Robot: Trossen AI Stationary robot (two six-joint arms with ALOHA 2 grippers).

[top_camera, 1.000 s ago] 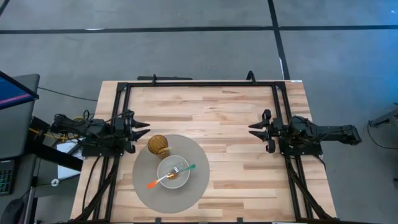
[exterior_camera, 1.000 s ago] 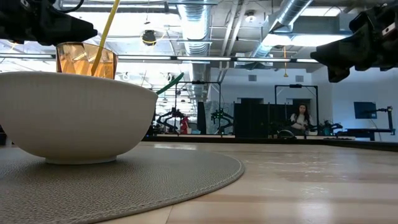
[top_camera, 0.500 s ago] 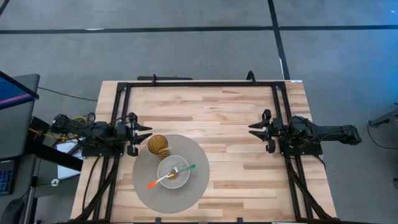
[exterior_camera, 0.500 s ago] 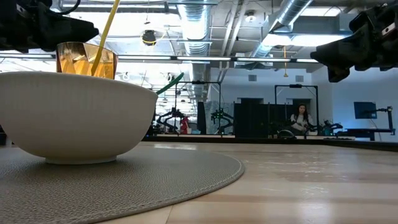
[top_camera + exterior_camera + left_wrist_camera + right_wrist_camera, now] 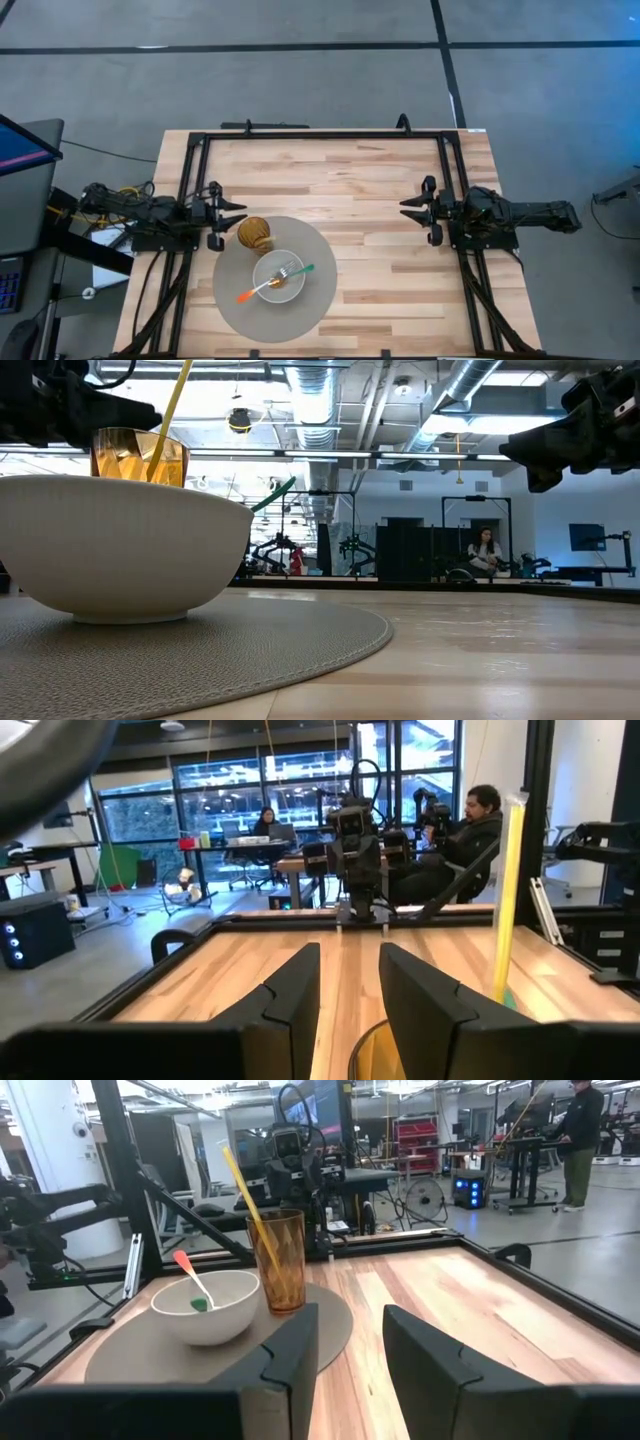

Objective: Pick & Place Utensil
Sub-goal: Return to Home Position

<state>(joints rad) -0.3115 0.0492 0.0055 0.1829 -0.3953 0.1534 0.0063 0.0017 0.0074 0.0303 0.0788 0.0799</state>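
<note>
A white bowl [image 5: 279, 279] sits on a round grey mat [image 5: 235, 300] near the table's near-left part. Two utensils, one with an orange handle and one with a green handle, rest in the bowl. An amber cup [image 5: 254, 236] holding a yellow straw [image 5: 245, 1180] stands on the mat's far-left edge. My left gripper [image 5: 230, 213] is open, level, just left of the cup, whose rim [image 5: 368, 1050] shows below the fingers. My right gripper [image 5: 410, 212] is open and waits over the table's right half, facing the bowl [image 5: 212, 1305].
A black metal frame [image 5: 320, 134] runs round the far and side edges of the wooden table. Bare wood [image 5: 370, 230] lies between the mat and my right gripper. People sit and stand in the room beyond the table.
My left gripper has moved slightly lower beside the cup. The bowl, utensils and cup have stayed where they were.
</note>
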